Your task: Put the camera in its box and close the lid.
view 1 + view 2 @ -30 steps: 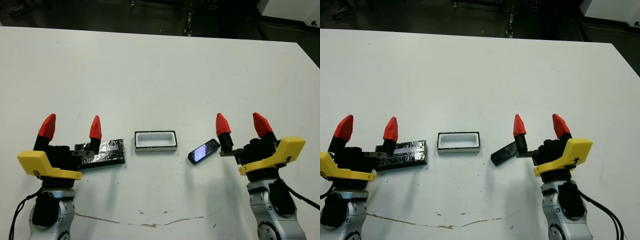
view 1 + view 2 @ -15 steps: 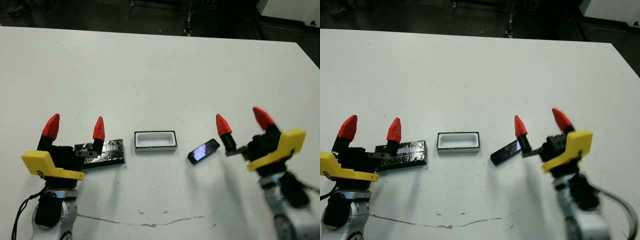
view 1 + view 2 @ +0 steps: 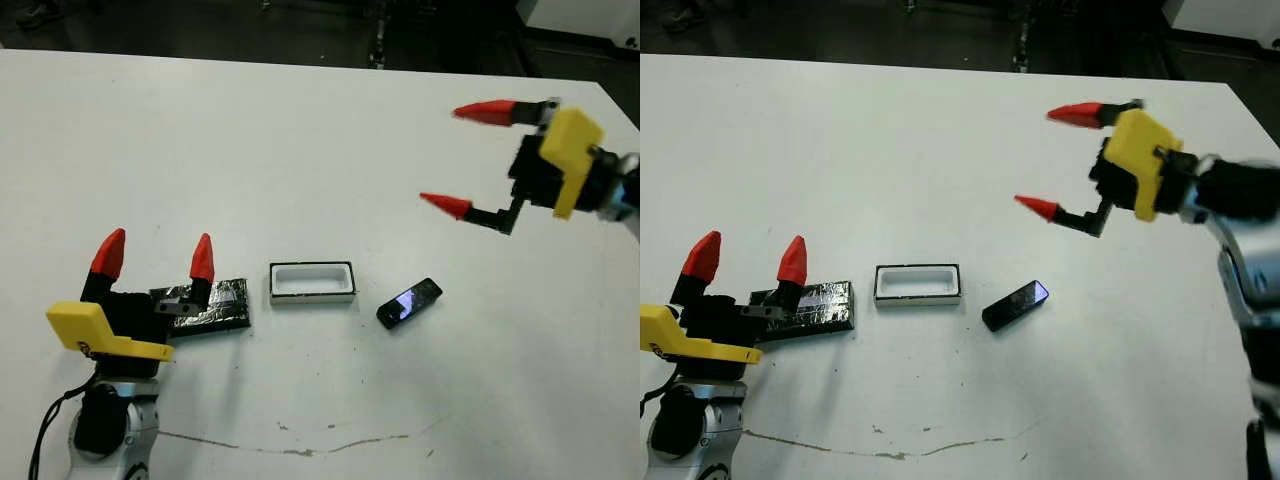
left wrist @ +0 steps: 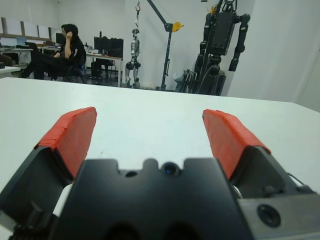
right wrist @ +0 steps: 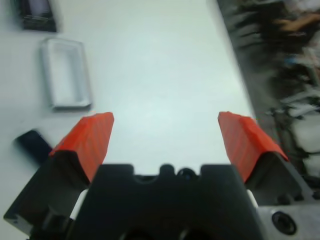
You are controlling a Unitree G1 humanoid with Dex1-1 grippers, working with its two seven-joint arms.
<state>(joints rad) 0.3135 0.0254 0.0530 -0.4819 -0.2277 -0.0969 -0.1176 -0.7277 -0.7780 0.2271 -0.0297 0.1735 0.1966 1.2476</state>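
Note:
The camera, a slim black bar with a bluish glossy face, lies aslant on the white table just right of the box, a small open white tray. The crinkly black lid lies flat left of the box. Its left end is hidden behind my left gripper, which stands open and holds nothing. My right gripper hangs high above the table, beyond and to the right of the camera. It is wide open and empty, fingers pointing left. The right wrist view shows the box, the camera and the lid.
A thin dark crack line runs across the table near its front edge. Beyond the table's far edge lies dark floor. In the left wrist view a person sits at desks far behind the table, beside robot stands.
My right arm has risen from above the table beside the camera and swung up and away to the right, its fingers now pointing left. The camera, box, lid and left gripper stay put.

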